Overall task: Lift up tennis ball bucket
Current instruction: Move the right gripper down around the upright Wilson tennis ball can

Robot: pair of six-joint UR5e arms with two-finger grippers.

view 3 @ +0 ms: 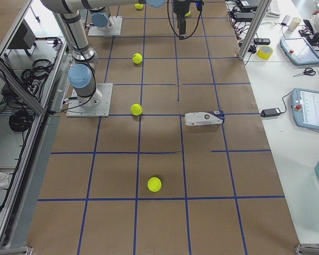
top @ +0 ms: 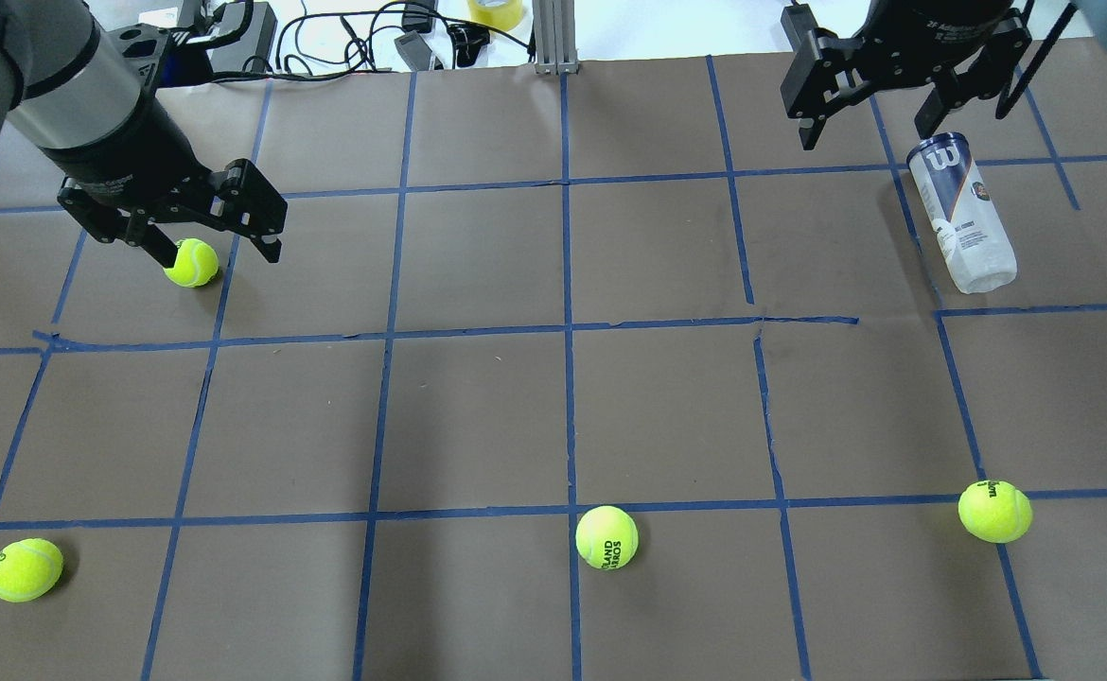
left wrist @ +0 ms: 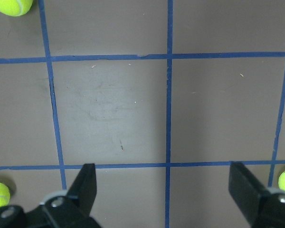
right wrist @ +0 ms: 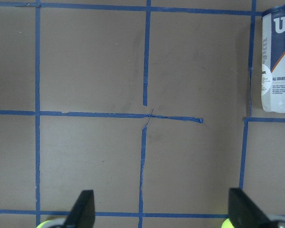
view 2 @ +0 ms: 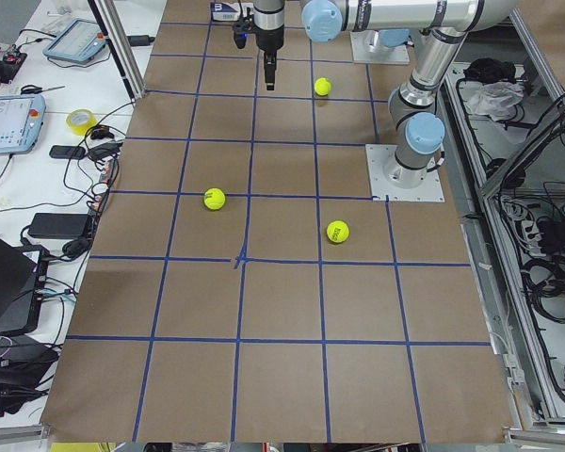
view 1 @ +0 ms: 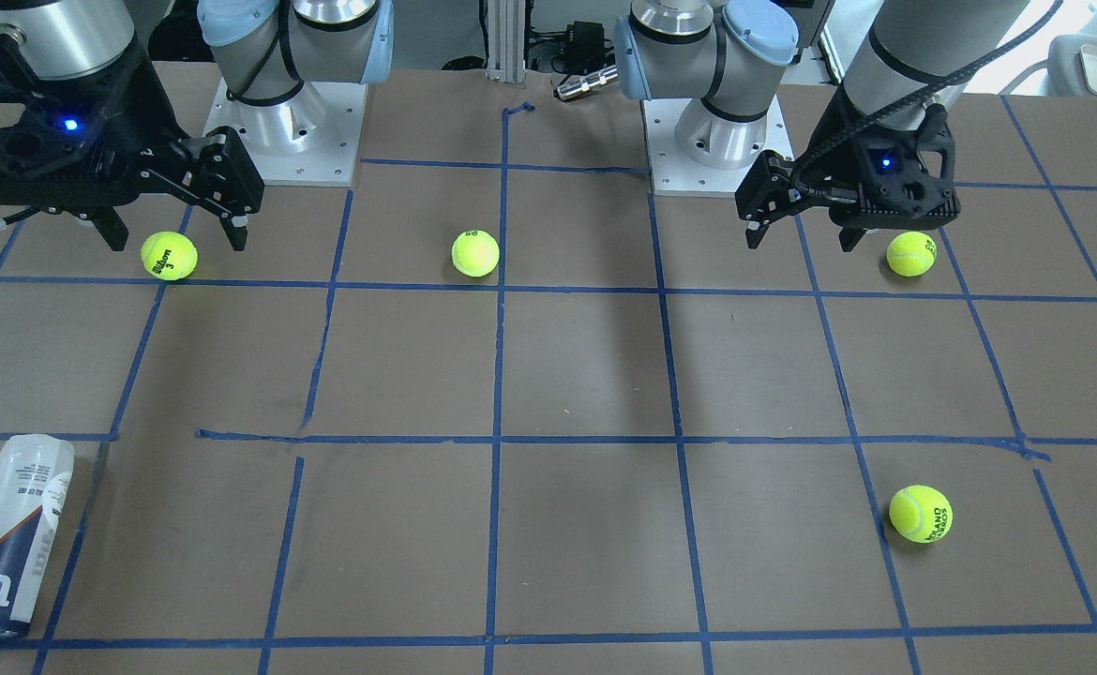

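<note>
The tennis ball bucket [top: 962, 213] is a slim white can with a navy end and a white "W". It lies on its side on the brown table, at the far right in the overhead view and at the near left corner in the front view [view 1: 9, 534]. My right gripper [top: 864, 137] is open and empty, held high above the table and apart from the can. The can shows at the upper right of the right wrist view [right wrist: 277, 61]. My left gripper [top: 218, 253] is open and empty, high over the left side.
Several yellow-green tennis balls lie apart on the table: one below the left gripper [top: 191, 262], one near left [top: 24, 569], one near centre [top: 607, 536], one near right [top: 994, 511]. Blue tape lines grid the table. Cables and tablets lie beyond the far edge.
</note>
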